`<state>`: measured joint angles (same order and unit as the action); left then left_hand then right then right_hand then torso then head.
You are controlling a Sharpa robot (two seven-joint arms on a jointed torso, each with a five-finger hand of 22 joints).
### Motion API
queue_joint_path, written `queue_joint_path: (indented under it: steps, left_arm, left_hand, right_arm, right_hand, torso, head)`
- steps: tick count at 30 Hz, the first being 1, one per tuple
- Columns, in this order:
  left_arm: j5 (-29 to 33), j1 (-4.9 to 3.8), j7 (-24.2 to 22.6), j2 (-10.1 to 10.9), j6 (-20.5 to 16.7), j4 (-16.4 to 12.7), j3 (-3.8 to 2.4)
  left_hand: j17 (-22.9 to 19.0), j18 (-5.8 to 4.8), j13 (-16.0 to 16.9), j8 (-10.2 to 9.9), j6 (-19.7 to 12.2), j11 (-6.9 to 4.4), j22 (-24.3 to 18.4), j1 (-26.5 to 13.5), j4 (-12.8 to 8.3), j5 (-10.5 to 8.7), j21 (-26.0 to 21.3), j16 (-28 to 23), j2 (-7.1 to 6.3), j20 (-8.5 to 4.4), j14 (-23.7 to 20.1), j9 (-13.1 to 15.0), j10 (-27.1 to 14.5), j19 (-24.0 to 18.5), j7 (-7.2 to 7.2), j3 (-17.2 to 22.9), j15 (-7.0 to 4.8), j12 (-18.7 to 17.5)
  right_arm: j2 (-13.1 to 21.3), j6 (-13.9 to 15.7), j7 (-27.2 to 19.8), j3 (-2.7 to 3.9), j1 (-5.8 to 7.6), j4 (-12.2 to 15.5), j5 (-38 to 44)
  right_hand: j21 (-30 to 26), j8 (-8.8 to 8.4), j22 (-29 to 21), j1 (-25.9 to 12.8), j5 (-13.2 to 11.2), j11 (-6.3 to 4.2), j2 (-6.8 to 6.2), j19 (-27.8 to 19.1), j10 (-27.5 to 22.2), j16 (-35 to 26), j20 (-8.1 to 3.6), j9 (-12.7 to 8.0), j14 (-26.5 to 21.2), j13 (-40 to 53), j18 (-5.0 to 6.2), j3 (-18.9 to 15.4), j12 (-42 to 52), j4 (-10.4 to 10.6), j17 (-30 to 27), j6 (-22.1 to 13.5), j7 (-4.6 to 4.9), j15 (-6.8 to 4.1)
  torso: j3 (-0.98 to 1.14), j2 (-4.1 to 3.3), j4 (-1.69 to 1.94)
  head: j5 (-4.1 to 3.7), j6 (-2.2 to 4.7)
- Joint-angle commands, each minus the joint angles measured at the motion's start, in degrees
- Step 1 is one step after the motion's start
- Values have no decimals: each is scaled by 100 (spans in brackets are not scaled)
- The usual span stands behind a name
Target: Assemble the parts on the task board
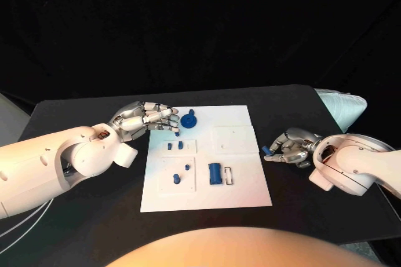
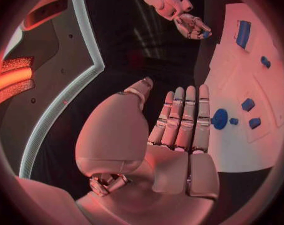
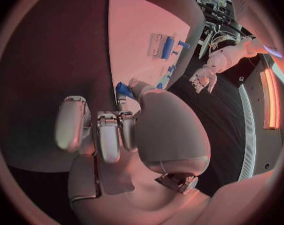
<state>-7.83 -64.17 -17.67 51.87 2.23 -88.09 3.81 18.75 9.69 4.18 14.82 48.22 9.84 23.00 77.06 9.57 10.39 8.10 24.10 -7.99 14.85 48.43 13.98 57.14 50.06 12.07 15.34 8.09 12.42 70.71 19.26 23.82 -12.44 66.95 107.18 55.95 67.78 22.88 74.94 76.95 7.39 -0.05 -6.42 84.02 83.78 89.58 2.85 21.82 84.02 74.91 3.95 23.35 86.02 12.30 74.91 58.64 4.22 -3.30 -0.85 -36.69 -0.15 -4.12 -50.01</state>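
Note:
The white task board (image 1: 242, 191) lies in the middle of the black table. A round blue part (image 1: 190, 121) with a short peg stands near its far left corner. My left hand (image 1: 147, 119) hovers just left of it, holding nothing; in the left wrist view its fingers (image 2: 182, 117) lie straight and side by side, short of the round part (image 2: 220, 119). Two small blue parts (image 1: 174, 145), another blue part (image 1: 176, 178) and a blue cylinder (image 1: 215, 173) sit on the board. My right hand (image 1: 290, 148) hovers right of the board, pinching a small blue part (image 1: 268, 157) (image 3: 123, 89) at its thumb.
A pale cushion-like object (image 1: 344, 108) lies off the table's far right corner. A square recessed plate marks the board's right half. Bare black table (image 1: 83, 220) stretches in front of and beside the board.

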Motion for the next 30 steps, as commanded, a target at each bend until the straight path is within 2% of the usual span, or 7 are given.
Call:
queue_joint_path:
  steps: [1, 5, 8, 12, 18, 21, 30]
  left_arm:
    - [-25, 6, -15, -19, 107, -8, -1]
    - [-25, 6, -5, -29, 115, -13, -1]
    - [-25, 6, 9, -28, 121, -19, -1]
    - [-25, 6, 23, -32, 133, -27, -1]
    - [-49, 6, 79, -16, 182, -50, -1]
    - [-73, 6, 98, 0, 201, -56, -1]
    - [-105, 6, 143, 11, 252, -56, -1]
  left_hand:
    - [9, 66, -5, -3, -23, 32, -13, 42, 35, 0, -38, -24, 25, 12, -20, -12, -20, 43, 98, -23, 22, -41]
    - [13, 66, -5, -2, -20, 32, -18, 40, 53, 0, -42, -25, 50, 12, -19, -13, -21, 47, 96, -23, 24, -42]
    - [15, 66, -5, -3, -21, 32, -20, 37, 62, 1, -44, -25, 60, 13, -19, -15, -22, 49, 97, -25, 24, -43]
    - [28, 68, -6, -13, -29, 31, -42, 128, 71, 19, -62, -31, 153, 13, -21, -29, -32, 66, 94, 19, 24, -50]
    - [33, 69, -8, -19, -34, 32, -50, 165, 68, 21, -67, -33, 176, 13, -21, -35, -39, 73, 95, 41, 24, -55]
    - [45, 69, -12, -36, -46, 35, -69, 280, 39, 37, -81, -41, 232, 10, -22, -55, -58, 92, 99, 133, 25, -70]
    - [50, 69, -14, -42, -47, 34, -79, 333, 20, 41, -89, -47, 250, 8, -23, -65, -64, 101, 96, 191, 24, -77]
  right_arm:
    - [-50, -166, -40, 1, 19, 98, -37]
    - [-218, -262, 29, 0, 32, 150, -94]
    - [-379, -311, 69, -2, 25, 139, -128]
    - [-625, -340, 117, -4, -60, 83, -172]
    - [-902, -316, 268, -5, -246, 23, -169]
    - [-976, -314, 318, -6, -285, 7, -149]
    - [-1220, -329, 402, -5, -339, -22, -136]
  right_hand:
    - [21, 48, 898, -93, -22, -19, 8, 42, 409, 10, -49, 20, 581, 1251, -15, 52, 15, -8, 1437, 17, -19, -51]
    - [-3, 64, 898, -255, -38, -13, -15, 38, 402, 4, -45, 28, 578, 1242, -12, 139, -1, 11, 1425, 11, -11, -46]
    - [-18, 74, 899, -407, -43, -8, 50, 35, 393, 1, -41, 33, 576, 1231, -10, 261, -20, 48, 1417, -2, -6, -42]
    - [-17, 88, 902, -447, -28, -12, 76, 37, 403, 3, -41, 38, 577, 1241, -10, 333, -5, 31, 1422, 3, -13, -44]
    - [-40, 106, 899, -513, -16, -16, 77, 32, 419, -4, -43, 42, 573, 1259, -6, 383, 20, 24, 1407, 20, -17, -48]
    - [-55, 121, 898, -582, -12, -20, 78, 29, 435, -6, -45, 39, 572, 1277, -4, 422, 46, 27, 1402, 36, -22, -51]
    - [-71, 170, 903, -847, -31, -34, 49, 28, 460, 1, -55, 23, 576, 1303, -2, 515, 83, 46, 1420, 83, -38, -62]
  torso:
    - [1, -5, -7]
    - [-4, -1, -6]
    - [-6, -3, 0]
    - [-2, -5, 5]
    - [1, -8, 0]
    - [3, -8, -2]
    - [9, -5, -8]
  head:
    - [14, 1]
    - [30, 1]
    - [35, 1]
    - [54, 1]
    - [79, 1]
    - [72, 1]
    - [73, 1]
